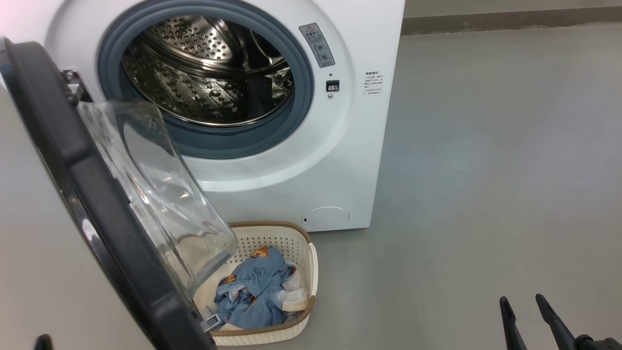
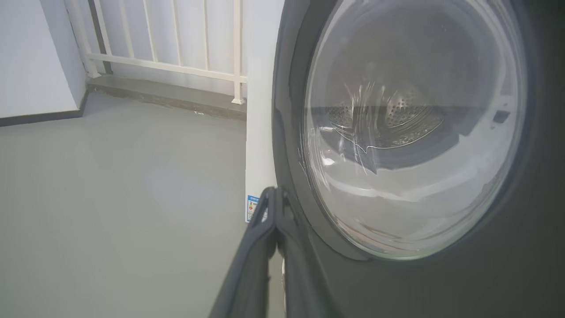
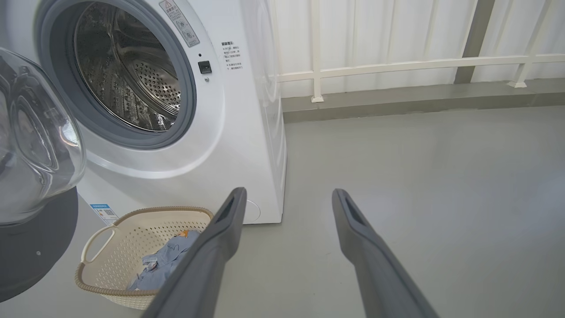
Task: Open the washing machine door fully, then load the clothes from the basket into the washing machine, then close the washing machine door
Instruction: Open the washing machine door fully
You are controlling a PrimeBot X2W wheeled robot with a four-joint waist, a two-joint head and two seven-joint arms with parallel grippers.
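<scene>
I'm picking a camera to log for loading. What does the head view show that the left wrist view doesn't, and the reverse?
Head view adds: basket holding clothes, and the open right gripper. Left wrist view adds: railing, blue sticker, and the left gripper shut beside the door. Both: door, drum, washer.
</scene>
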